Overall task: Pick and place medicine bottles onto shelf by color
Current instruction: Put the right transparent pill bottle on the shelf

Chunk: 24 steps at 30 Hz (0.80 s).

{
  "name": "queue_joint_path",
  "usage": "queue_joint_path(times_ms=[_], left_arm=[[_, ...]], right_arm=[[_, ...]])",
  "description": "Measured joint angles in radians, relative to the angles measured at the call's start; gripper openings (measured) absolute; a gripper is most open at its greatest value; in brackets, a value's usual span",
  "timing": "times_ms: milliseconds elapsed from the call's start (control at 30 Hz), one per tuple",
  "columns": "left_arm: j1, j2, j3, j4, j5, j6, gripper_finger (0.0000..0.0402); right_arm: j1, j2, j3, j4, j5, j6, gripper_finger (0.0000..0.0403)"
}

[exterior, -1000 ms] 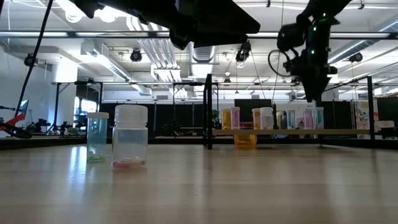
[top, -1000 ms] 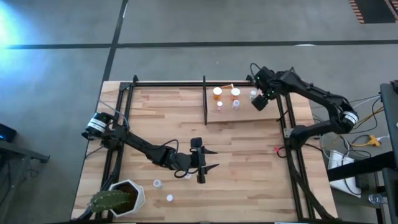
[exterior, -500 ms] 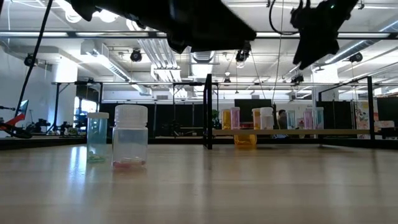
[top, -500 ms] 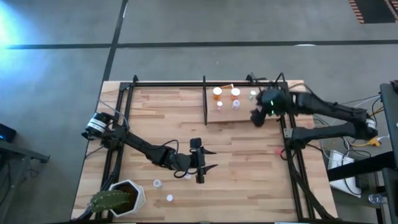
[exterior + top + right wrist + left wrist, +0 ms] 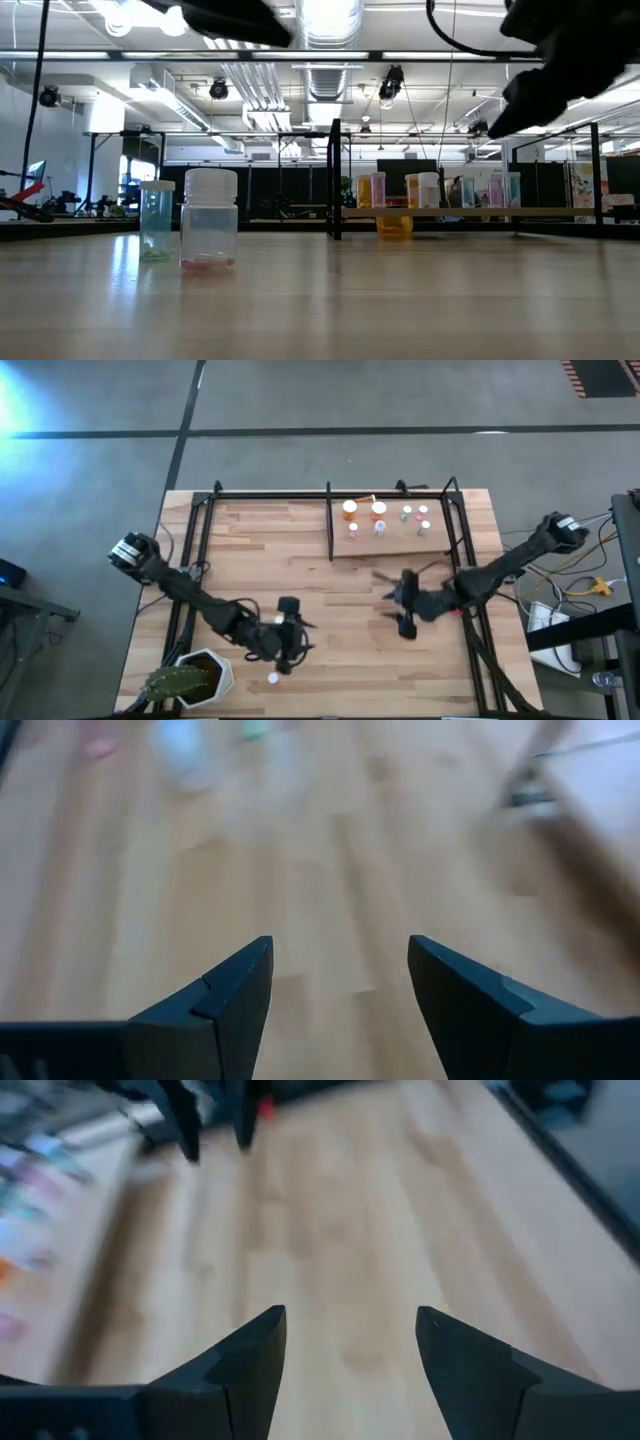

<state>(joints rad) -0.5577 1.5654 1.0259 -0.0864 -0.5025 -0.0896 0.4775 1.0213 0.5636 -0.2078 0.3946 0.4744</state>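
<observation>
Tool status first: your right tool (image 5: 404, 610) has left the shelf (image 5: 390, 546) and now hangs over the bare middle of the surface (image 5: 350, 650), jaws spread and empty. Your left tool (image 5: 288, 645) has moved from mid-surface toward the near edge, close to the cactus pot (image 5: 195, 675); its jaws are also spread with nothing between them, as its wrist view confirms.

Meaning for the task: judge the right arm's last placement complete. A bottle that was under the right tool a second ago now stands free on the shelf, and both tools are free for the next pick. The left tool appears to be approaching the bottles still on the surface.

Count as follows:
- Medicine bottles on the shelf (image 5: 379, 510): seven visible from above, two with larger orange bodies, five smaller.
- Medicine bottles off the shelf: one white-capped bottle (image 5: 272, 678) visible from above, just beside the left tool; the low view shows two, a white-capped one (image 5: 210, 220) and a greenish one (image 5: 156, 220).
- Arms: two.
- Shelves: one.
</observation>
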Motion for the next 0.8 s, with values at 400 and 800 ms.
queue_joint_path(times_ms=[400, 800], left_arm=[[-0.041, 0.074, -0.071, -0.123, 0.051, -0.226, 0.0208], [-0.012, 0.139, -0.072, -0.064, 0.084, -0.269, 0.0204]], right_arm=[[0.292, 0.228, -0.003, 0.172, 0.097, 0.17, 0.0223], [0.38, 0.276, 0.031, 0.188, 0.211, 0.227, 0.0223]])
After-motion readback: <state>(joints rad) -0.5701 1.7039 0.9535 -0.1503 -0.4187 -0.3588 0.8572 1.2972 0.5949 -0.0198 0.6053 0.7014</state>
